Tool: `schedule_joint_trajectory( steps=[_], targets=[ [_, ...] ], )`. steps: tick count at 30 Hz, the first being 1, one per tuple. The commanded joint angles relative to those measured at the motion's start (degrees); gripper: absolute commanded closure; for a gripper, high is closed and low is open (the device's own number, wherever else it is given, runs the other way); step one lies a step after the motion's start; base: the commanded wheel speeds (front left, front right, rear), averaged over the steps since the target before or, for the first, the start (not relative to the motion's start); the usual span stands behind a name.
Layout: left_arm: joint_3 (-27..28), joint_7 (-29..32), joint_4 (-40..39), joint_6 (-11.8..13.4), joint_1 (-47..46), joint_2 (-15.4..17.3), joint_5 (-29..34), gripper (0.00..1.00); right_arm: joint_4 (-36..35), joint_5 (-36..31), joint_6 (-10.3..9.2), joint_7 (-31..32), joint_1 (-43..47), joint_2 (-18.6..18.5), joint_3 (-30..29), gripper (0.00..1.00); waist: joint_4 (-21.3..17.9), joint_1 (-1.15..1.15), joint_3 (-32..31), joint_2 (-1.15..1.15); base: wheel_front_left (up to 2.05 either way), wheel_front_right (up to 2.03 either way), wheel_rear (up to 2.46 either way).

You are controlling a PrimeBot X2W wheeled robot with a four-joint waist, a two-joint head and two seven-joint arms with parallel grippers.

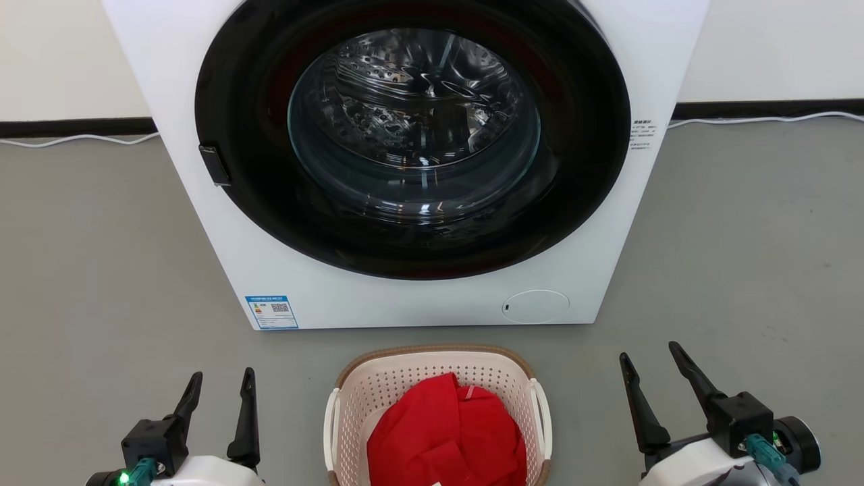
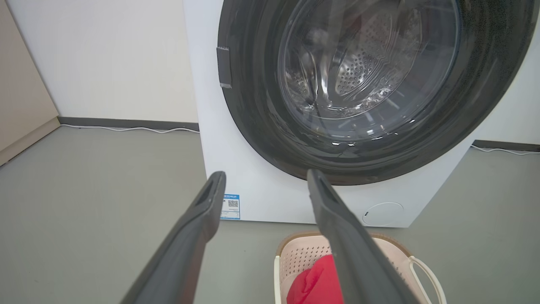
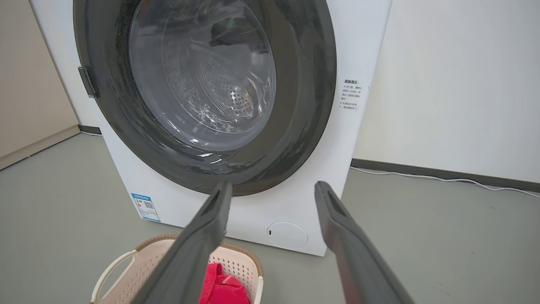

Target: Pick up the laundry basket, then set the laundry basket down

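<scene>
Left gripper (image 1: 223, 373), dark fingers spread wide and empty, hovers left of the rounded cream-pink perforated plastic laundry basket (image 1: 405, 381). The basket stands on the grey floor (image 1: 101, 270), just in front of the white front-loading washing machine (image 1: 405, 304). Right gripper (image 1: 649, 351), likewise spread and empty, hovers to its right. The basket probably lifts light and stiff; the two white side handles (image 1: 331, 432) look like the best hold. It has a brown woven-look rim and crumpled red cloth (image 1: 445, 432) inside.
</scene>
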Motion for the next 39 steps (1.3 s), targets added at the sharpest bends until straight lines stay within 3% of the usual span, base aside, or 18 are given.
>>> schedule_joint_trajectory(
  steps=[1,21,39],
  targets=[
    [1.5,-0.8,-1.3,0.2,-1.3,0.8,1.0,0.0,-1.2,-1.2,0.36,-0.9,-2.2,-0.2,1.4,0.0,0.0,0.0,0.1,0.0,0.0,0.0,0.0],
    [1.0,-0.8,-1.4,1.0,-1.2,0.8,0.0,0.0,-1.2,-1.6,0.36,-0.9,-2.3,0.2,-0.2,0.0,0.2,0.0,1.2,0.0,0.0,0.0,0.0],
    [-0.7,-0.8,1.0,1.1,-8.6,0.8,-2.1,0.0,4.2,-1.9,0.36,-0.9,-10.6,1.3,-3.3,0.0,0.2,0.0,14.5,0.0,0.0,0.0,0.0]
  ],
)
